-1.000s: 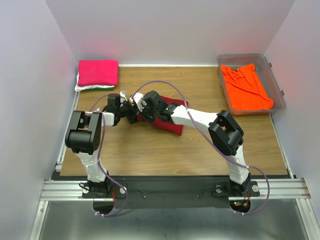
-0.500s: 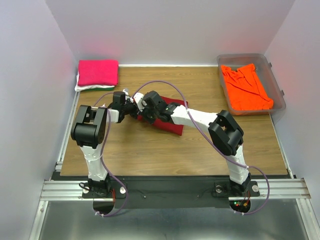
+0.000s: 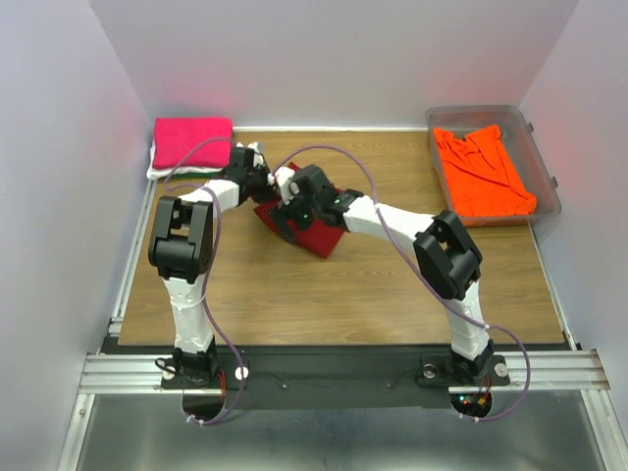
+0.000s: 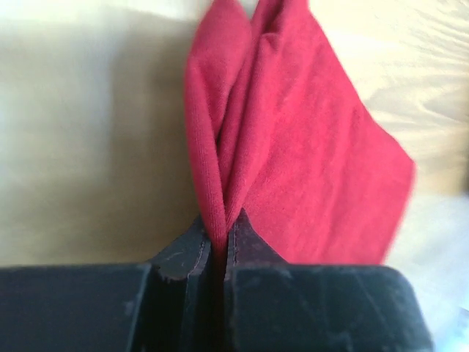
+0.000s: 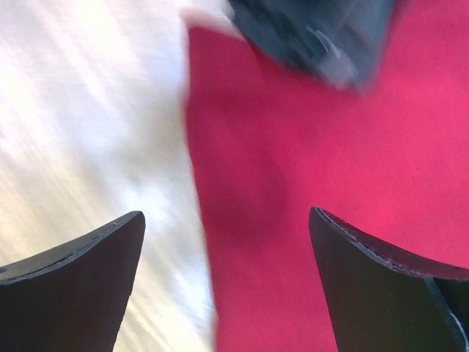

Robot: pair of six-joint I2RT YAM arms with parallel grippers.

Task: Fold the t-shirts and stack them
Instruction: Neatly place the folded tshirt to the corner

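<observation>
Top external view: folded red shirt lies at centre, left gripper clamped on its edge, right gripper spread above it; pink stack sits at 10 o'clock, orange shirt waits unfolded in tub at 2 o'clock.

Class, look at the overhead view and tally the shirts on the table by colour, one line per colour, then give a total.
Hot pink shirt: 1
White shirt, edge showing under the pink: 1
Green shirt, edge showing under the pink: 1
Dark red shirt: 1
Orange shirt, in the tub: 1
Total: 5
</observation>
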